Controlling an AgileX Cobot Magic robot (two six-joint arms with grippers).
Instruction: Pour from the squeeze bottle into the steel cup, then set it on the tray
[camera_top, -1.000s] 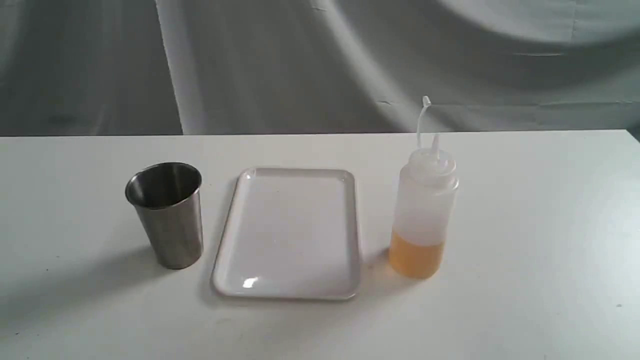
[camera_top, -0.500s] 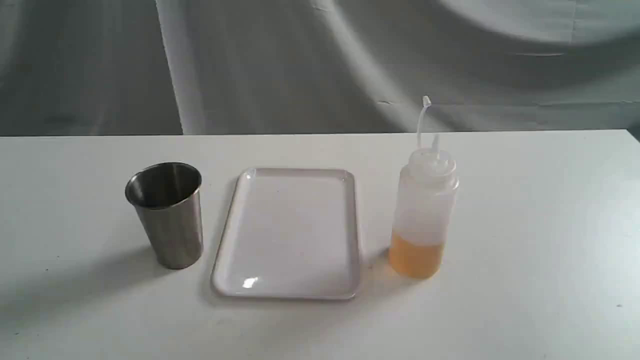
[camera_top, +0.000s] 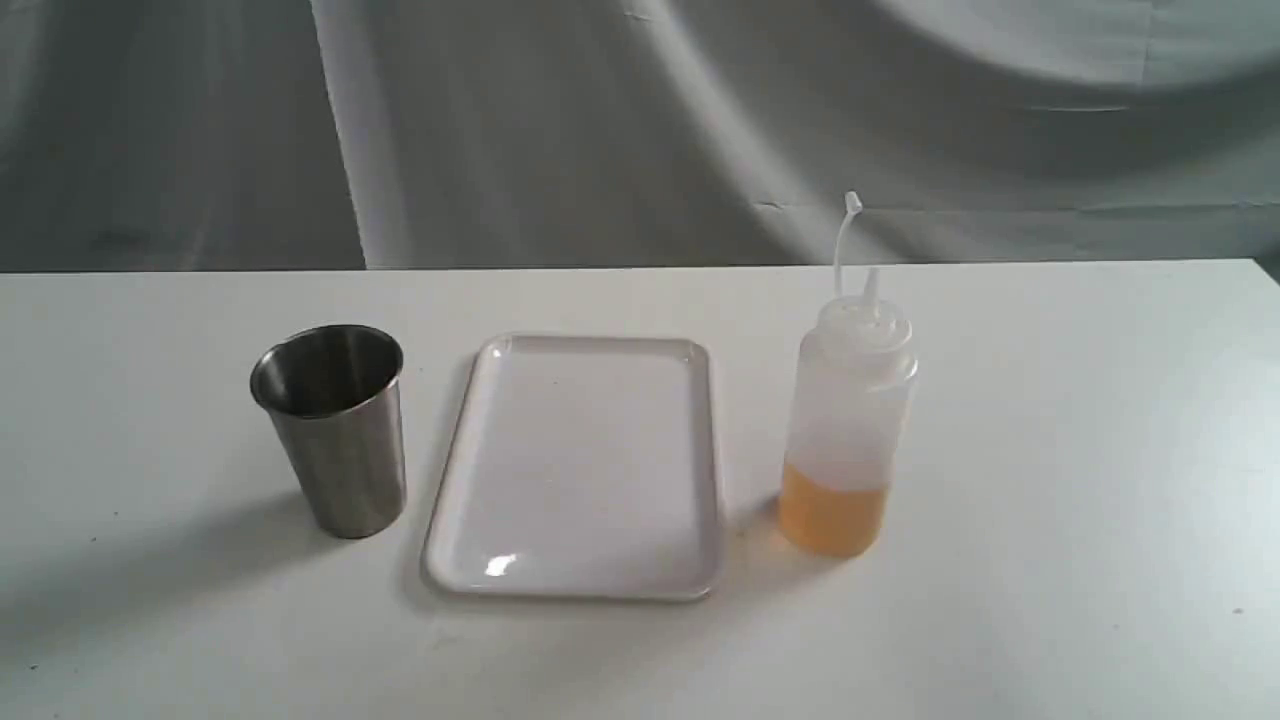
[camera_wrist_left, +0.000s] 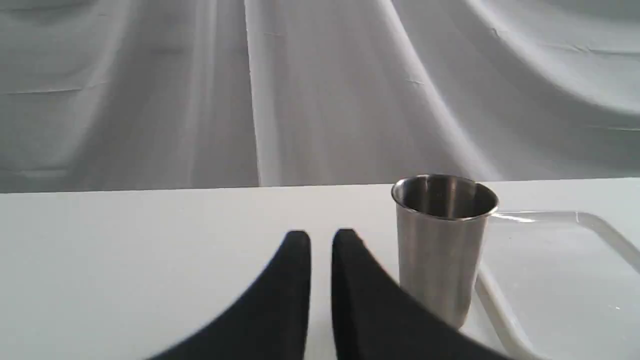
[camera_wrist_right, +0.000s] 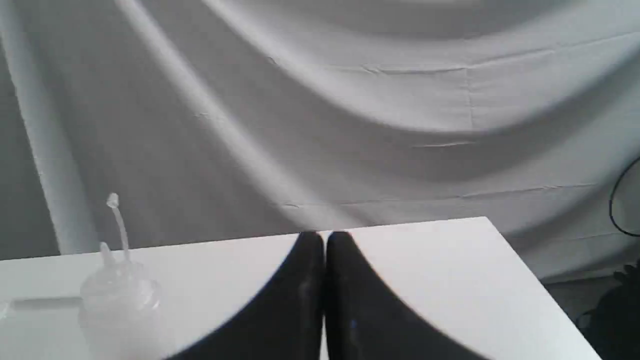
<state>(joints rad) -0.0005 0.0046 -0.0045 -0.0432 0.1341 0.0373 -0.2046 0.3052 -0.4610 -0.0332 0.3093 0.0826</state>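
Bottle (camera_top: 848, 420) stands upright, untouched, beside the tray (camera_top: 580, 580). Right gripper (camera_wrist_right: 325, 240) is closed and empty. Left gripper (camera_wrist_left: 321, 240) is almost closed, empty, near the cup (camera_wrist_left: 441, 250).

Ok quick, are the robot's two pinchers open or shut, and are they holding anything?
Left gripper: shut, a thin slit between the fingers, holding nothing.
Right gripper: shut, holding nothing.

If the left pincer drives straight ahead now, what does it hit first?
Probably nothing: the left pincer points past the steel cup, which stands off to one side. Only bare table, then the backdrop, though depth is unclear.
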